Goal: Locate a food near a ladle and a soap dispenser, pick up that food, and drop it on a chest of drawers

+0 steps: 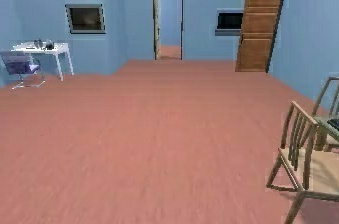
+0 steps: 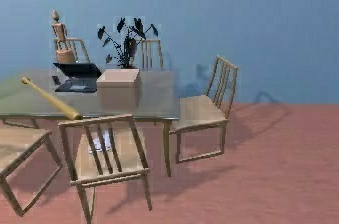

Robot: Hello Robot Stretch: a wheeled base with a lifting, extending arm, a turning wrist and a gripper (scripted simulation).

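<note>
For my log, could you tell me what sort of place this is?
Likely a home's open dining room: a glass-topped table with wooden chairs around it, a potted plant, and a white desk.

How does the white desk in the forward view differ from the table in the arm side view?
The desk is white, by the wall, with one bluish chair. The table has a glassy top, wooden chairs around it, and carries a box and a laptop. Both have things on top.
</note>
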